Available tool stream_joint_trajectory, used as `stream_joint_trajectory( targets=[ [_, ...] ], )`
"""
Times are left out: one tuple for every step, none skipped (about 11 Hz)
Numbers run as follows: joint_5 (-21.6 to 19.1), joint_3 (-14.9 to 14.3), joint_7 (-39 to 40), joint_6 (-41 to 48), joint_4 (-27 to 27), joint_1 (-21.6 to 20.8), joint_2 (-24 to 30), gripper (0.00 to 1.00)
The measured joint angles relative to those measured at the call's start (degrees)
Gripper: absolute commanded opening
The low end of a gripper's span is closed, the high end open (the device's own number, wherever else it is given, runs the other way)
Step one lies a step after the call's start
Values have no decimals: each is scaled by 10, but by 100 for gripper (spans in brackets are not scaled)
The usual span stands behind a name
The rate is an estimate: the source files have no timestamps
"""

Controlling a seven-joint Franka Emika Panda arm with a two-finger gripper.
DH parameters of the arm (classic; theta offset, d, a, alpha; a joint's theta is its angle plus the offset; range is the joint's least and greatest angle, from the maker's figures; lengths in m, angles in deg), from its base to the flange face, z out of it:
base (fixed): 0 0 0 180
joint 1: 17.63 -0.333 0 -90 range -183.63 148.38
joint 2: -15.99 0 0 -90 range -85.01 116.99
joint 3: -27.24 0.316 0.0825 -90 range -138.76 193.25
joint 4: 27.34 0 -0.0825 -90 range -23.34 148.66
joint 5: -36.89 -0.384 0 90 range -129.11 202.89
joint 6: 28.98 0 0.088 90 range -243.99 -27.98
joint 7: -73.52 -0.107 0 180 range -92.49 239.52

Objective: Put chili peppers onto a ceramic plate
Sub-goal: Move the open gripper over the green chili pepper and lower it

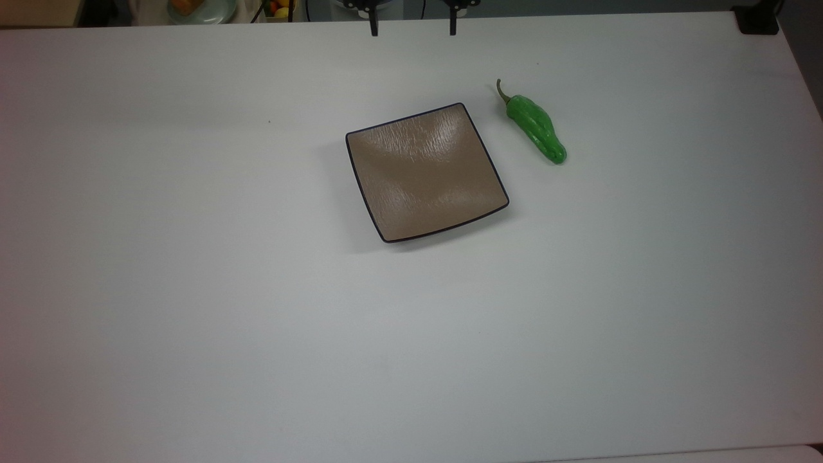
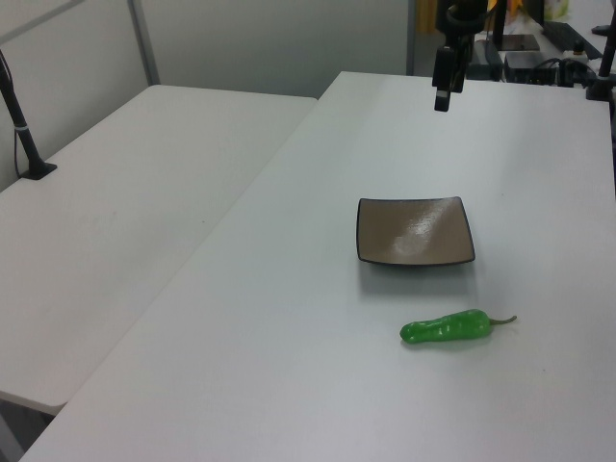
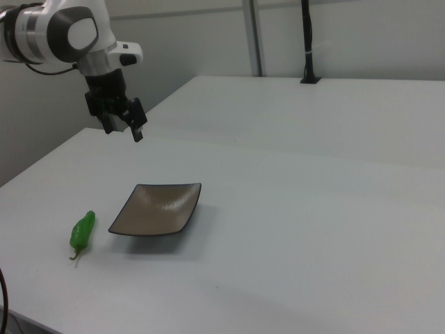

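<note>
The black two-finger gripper (image 3: 124,131) hangs in the air above the far part of the white table (image 1: 193,289), its fingers spread with a clear gap between them and nothing held. In the top view its two dark fingertips (image 1: 373,28) poke in at the upper edge, up from the plate. In the right view it points down from the white and grey robot arm (image 3: 66,31), up and to the right view's left of the plate, well above the table surface. In the left view the gripper (image 2: 442,96) hangs beyond the plate, toward the table's far end.

The square tan-brown ceramic plate (image 1: 425,172) with a thin dark rim and upturned corners sits flat on the table, with nothing on it; its glossy streaked surface catches light.

The glossy bright green chili pepper (image 1: 535,128) lies on the table just beside the plate, to the top view's right of it and not touching. Its thin curved stem points toward the top view's upper edge. In the left view the pepper (image 2: 448,328) lies nearer the camera than the plate (image 2: 415,231); in the right view it (image 3: 82,230) lies to the right view's left of the plate (image 3: 157,208).
</note>
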Motion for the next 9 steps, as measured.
stream_joint_trajectory(
  targets=[
    [-6,3,0,0,0,-4,-2,100],
    [-9,16,0,0,0,-8,-5,100],
    [-9,34,-1,0,0,-12,-10,100],
    [-10,56,-2,0,0,-16,-16,100],
    [-10,83,-6,0,0,-20,-23,100],
    [-10,108,-10,0,2,-24,-31,100],
    [-10,133,-13,0,6,-26,-40,100],
    [-10,154,-19,0,13,-27,-49,100],
    [-10,169,-24,-1,20,-27,-60,100]
  ],
)
